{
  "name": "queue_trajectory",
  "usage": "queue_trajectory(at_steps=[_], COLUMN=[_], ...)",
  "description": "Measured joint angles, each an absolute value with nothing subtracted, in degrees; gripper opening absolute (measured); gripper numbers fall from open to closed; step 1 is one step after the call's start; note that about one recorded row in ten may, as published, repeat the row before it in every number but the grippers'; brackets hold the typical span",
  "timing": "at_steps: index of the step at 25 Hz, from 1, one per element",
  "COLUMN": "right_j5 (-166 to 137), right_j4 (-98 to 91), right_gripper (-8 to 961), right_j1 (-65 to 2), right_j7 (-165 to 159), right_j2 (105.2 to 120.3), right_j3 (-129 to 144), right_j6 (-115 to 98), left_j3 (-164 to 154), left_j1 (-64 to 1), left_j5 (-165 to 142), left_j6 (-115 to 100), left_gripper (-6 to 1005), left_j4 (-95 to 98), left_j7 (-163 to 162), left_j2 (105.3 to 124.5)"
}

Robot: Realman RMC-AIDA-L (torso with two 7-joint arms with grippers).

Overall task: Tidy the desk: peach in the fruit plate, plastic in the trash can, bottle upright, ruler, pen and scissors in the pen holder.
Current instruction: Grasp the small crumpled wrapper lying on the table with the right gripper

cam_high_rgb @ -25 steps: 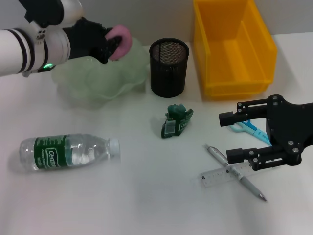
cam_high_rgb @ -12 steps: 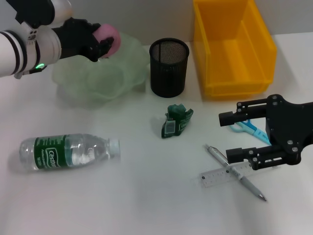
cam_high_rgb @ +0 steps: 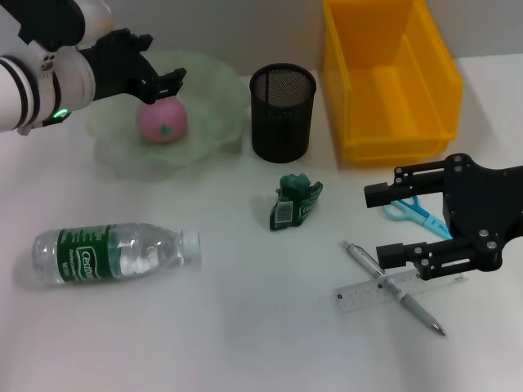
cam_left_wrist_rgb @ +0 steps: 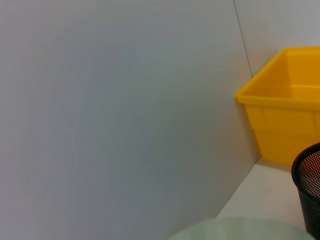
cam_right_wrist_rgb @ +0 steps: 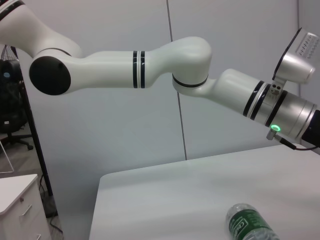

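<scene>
The pink peach (cam_high_rgb: 162, 122) lies in the pale green fruit plate (cam_high_rgb: 219, 88) at the back left. My left gripper (cam_high_rgb: 161, 86) is open just above the peach, apart from it. The bottle (cam_high_rgb: 114, 254) lies on its side at the front left and also shows in the right wrist view (cam_right_wrist_rgb: 250, 226). The crumpled green plastic (cam_high_rgb: 296, 200) lies mid-table. The pen (cam_high_rgb: 394, 287) lies across the clear ruler (cam_high_rgb: 358, 297), and the blue scissors (cam_high_rgb: 406, 210) lie partly under my right gripper (cam_high_rgb: 378, 227), which is open and empty above them.
The black mesh pen holder (cam_high_rgb: 282, 111) stands right of the plate, and the yellow bin (cam_high_rgb: 388, 77) stands at the back right. The left wrist view shows the wall, the bin (cam_left_wrist_rgb: 280, 115), the holder's edge (cam_left_wrist_rgb: 310, 190) and the plate's rim (cam_left_wrist_rgb: 240, 229).
My left gripper held the peach over the plate, then opened. The peach now lies in the plate and the gripper has drawn back left. The right arm has barely moved.
</scene>
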State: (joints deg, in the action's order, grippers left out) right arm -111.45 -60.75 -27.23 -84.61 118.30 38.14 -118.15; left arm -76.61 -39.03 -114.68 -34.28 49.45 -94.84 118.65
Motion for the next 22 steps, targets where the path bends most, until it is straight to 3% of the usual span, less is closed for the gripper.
queue_trajectory(at_steps=[11,15,22], right_j5=[-110.6,-110.2,-110.1], right_j4=[-61.5,-62.3,-63.6], right_gripper=[699,699,699], right_j1=[-27.4,-27.6,-27.9], right_j7=[-84.6,-85.0,-85.5], right_j2=[118.31,118.43,118.38], right_j3=[37.6,37.5,37.3], right_j6=[-118.4,-118.2,-118.7], left_j3=[-77.9,-74.3,-65.6], left_j1=[-30.0,-25.1,-22.9], left_j5=[-109.3,-103.9,-101.9], left_j6=[-38.0,-47.3,-61.5], left_gripper=[681,676,673], left_j4=[61.1,66.1,64.8], left_j7=[-94.6,-93.5,-91.4], left_j2=[118.57,118.21,118.2])
